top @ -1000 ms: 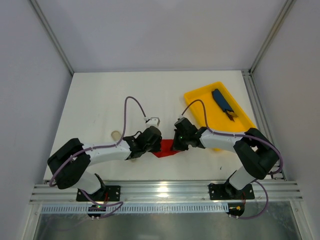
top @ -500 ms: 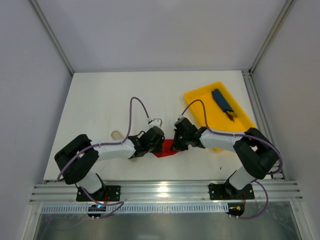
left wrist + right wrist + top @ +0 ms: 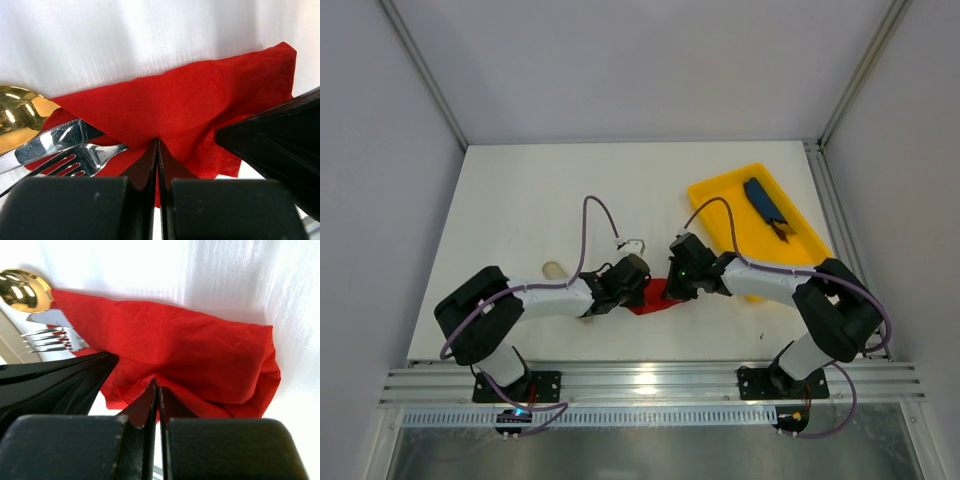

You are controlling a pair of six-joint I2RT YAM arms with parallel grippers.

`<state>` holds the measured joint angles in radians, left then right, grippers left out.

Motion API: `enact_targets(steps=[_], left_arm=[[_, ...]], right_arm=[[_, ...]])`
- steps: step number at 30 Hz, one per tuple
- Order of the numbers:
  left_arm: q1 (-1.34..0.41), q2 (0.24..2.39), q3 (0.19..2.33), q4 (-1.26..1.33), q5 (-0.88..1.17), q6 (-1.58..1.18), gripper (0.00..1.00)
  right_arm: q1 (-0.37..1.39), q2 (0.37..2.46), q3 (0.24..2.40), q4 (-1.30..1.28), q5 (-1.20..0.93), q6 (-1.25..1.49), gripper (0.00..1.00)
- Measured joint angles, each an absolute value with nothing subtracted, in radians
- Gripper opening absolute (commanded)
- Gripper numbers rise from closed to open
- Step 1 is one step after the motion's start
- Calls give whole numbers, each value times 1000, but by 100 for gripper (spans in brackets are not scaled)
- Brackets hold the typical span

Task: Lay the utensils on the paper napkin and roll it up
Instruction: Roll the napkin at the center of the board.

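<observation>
1. Motion is seen in both arms. The left elbow has been swung inward over the last second, and the left gripper (image 3: 640, 291) has been carried slightly closer to the right gripper (image 3: 673, 289), which has hardly been shifted. A squeeze on the bundle from both sides is judged to be in hand.
2. The yellow tray (image 3: 720, 187) is set at the far right of the table (image 3: 520, 200), with a dark-blue item (image 3: 764, 202) lying in it. No obstruction is expected from there.
3. The paper napkin (image 3: 655, 302) is found bunched between the two grippers near the table's front edge, loosely folded rather than tightly rolled.
4. The utensils are only partly covered. The spoon (image 3: 20, 112) and fork (image 3: 85, 155) are left poking out at one end, so the wrap is judged unfinished.
5. A beige sleeve (image 3: 552, 269) is seen beside the left arm, off the napkin.
6. The fingers (image 3: 145, 169) of the left gripper and the fingers (image 3: 145, 405) of the right are pressed together, with their tips at the red paper. Whether a fold is nipped cannot be told. Room is cramped, since each gripper is crowded by the other.
</observation>
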<state>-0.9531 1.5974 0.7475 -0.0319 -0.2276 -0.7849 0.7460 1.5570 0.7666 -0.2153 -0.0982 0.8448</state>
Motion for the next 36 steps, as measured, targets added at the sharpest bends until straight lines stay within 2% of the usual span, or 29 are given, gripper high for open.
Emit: enact_targets(steps=[18,36], left_arm=[[-953,1598,743,-19,-225,-799,0],[-949,1600,774,-72,-221,-780,0]], right_arm=[[688,1505,873,-293,-73,811,4],[647,1638,928,-252,-89,772,4]])
